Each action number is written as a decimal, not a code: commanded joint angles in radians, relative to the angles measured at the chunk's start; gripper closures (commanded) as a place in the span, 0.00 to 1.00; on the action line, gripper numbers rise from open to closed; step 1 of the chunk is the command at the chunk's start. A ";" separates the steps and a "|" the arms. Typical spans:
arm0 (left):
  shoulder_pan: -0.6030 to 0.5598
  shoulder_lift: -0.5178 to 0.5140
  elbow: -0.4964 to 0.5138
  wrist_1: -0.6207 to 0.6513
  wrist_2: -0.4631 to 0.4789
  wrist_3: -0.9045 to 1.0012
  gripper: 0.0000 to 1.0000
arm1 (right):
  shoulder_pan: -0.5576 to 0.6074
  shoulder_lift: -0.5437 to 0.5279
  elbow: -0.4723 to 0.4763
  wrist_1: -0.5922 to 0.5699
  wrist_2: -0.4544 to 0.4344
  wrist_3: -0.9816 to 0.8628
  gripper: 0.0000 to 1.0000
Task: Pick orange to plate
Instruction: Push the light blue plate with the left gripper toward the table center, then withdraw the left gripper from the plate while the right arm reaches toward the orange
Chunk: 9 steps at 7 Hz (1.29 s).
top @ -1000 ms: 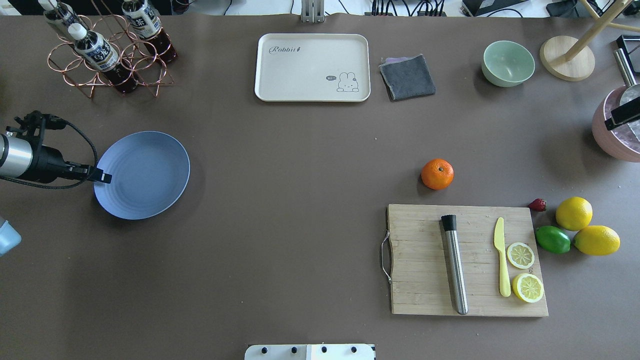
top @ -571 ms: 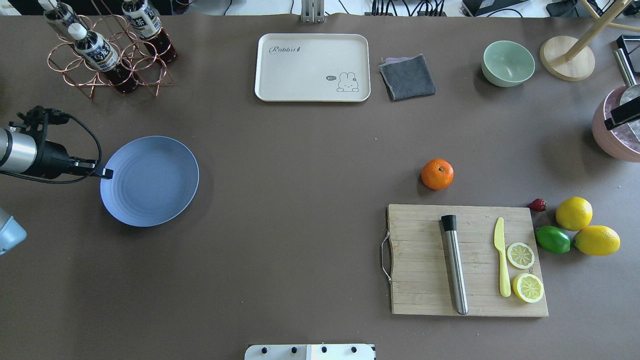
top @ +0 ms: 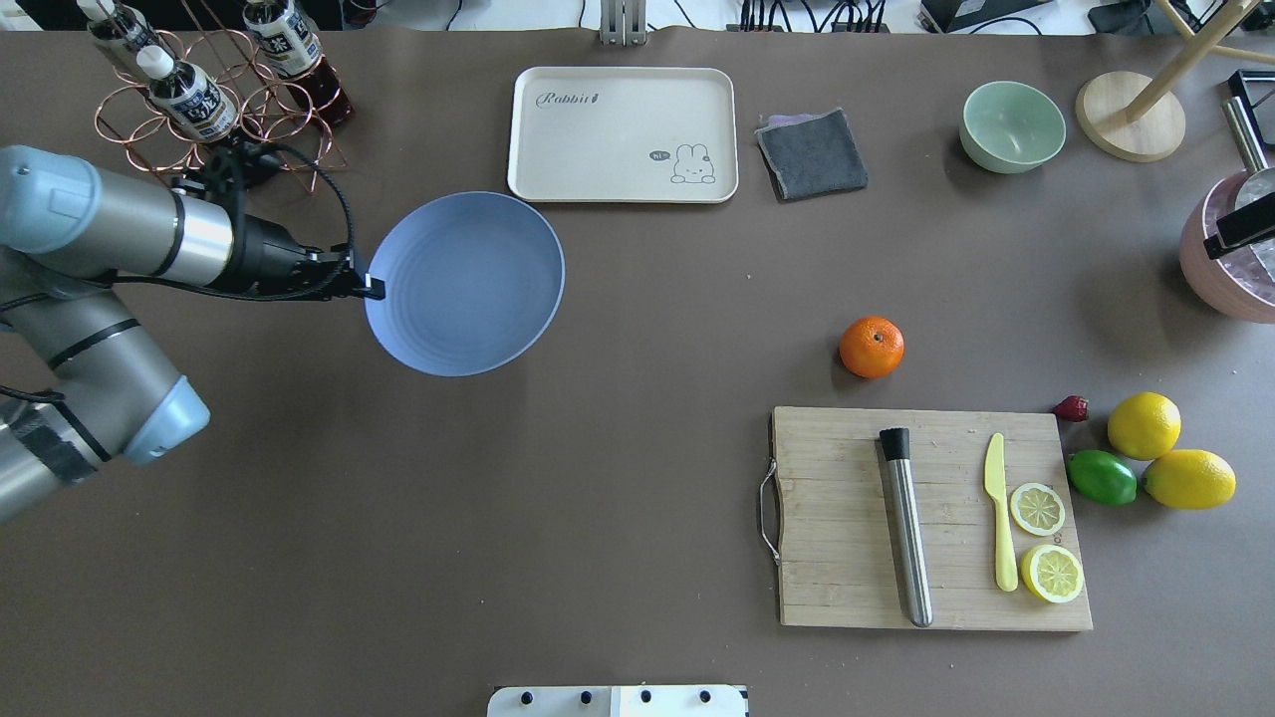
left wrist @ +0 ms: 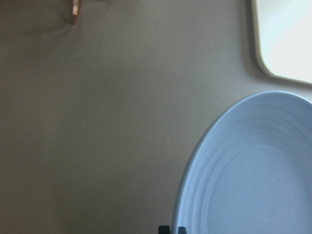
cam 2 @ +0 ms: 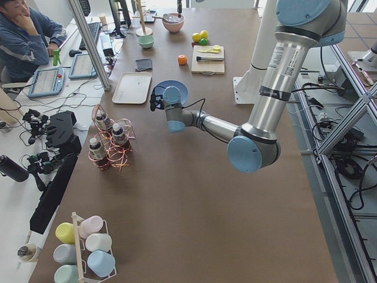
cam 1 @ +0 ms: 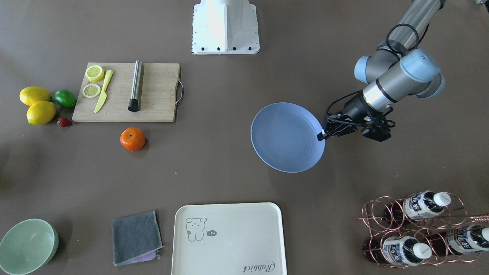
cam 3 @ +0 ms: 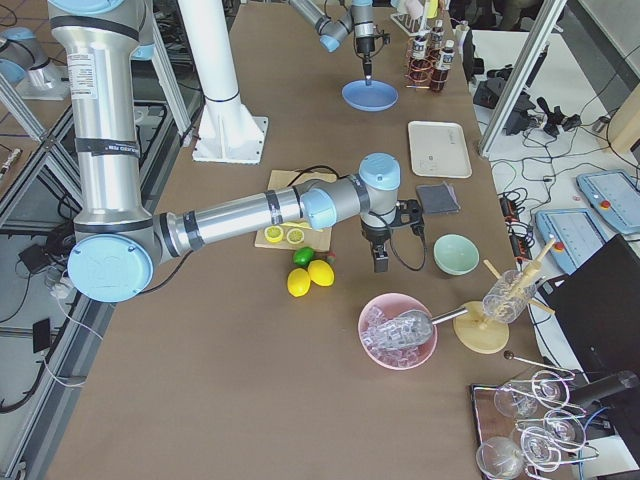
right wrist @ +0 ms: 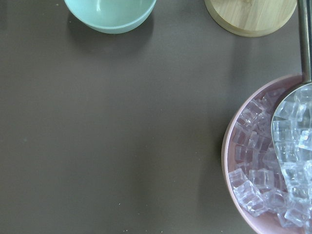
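Note:
The orange (top: 872, 347) rests on the brown table just beyond the wooden cutting board (top: 837, 518), alone; it also shows in the front view (cam 1: 132, 139). The light-blue plate (top: 464, 284) is left of centre, close to the cream tray, and looks raised slightly off the table. My left gripper (top: 371, 289) is shut on the plate's left rim, as the front view (cam 1: 321, 134) shows too. The left wrist view holds the plate (left wrist: 253, 175) at lower right. My right gripper (cam 3: 380, 262) hangs far right near the pink ice bowl; I cannot tell whether it is open.
A cream tray (top: 598, 149), grey cloth (top: 812, 152) and pale green bowl (top: 1012, 125) line the far edge. A copper bottle rack (top: 219, 110) stands behind my left arm. Two lemons (top: 1144, 425) and a lime (top: 1102, 477) lie right of the board. A pink ice bowl (top: 1230, 269) is at far right.
My left arm has swung the plate from the table's left edge rightward and farther away, to just in front of the cream tray. The orange has not moved.

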 commanded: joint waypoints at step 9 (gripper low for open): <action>-0.068 -0.005 -0.152 0.320 -0.037 0.169 0.02 | -0.204 0.189 0.013 -0.003 -0.053 0.347 0.00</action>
